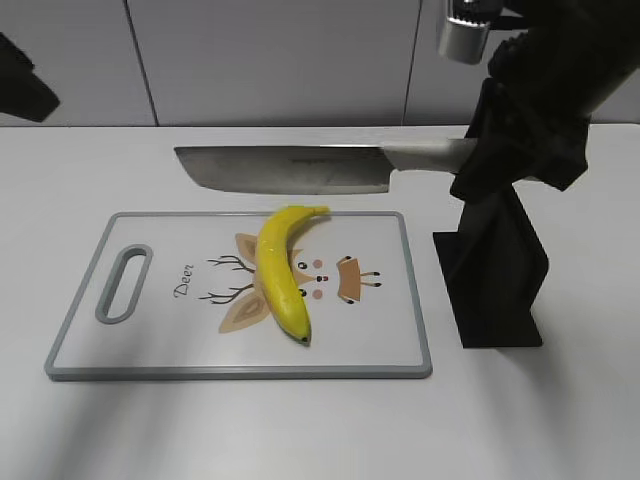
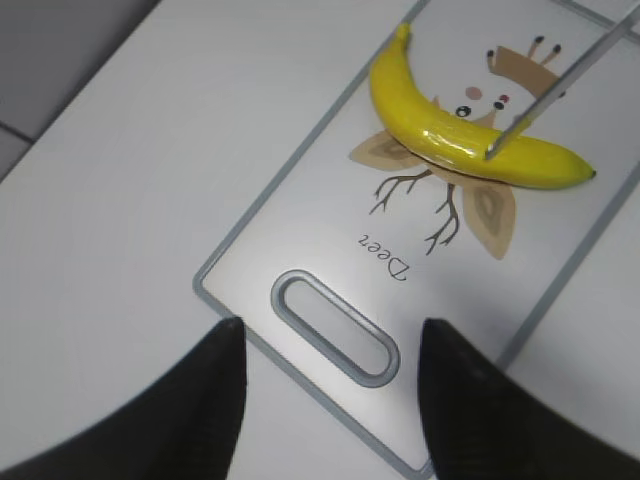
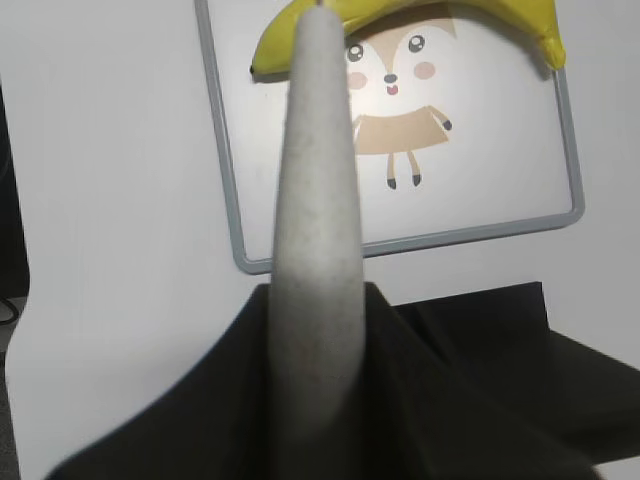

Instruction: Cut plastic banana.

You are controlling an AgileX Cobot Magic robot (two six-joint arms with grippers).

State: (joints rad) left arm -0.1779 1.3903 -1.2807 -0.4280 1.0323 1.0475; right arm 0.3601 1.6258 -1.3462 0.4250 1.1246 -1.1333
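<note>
The plastic banana [image 1: 280, 272] lies whole on the white cutting board [image 1: 150, 340], over its deer print, stem tip toward the far edge. It also shows in the left wrist view [image 2: 450, 130] and the right wrist view [image 3: 500, 15]. My right gripper [image 1: 480, 160] is shut on the grey handle of a cleaver knife [image 1: 285, 168], held level above the board's far edge; the handle [image 3: 318, 200] runs up the middle of the right wrist view. My left gripper [image 2: 325, 350] is open and empty above the board's handle slot [image 2: 335, 325]; in the exterior view only a dark part of it [image 1: 22, 85] shows at the left edge.
A black knife stand [image 1: 495, 270] stands on the white table right of the board, below my right arm. A grey panelled wall runs behind the table.
</note>
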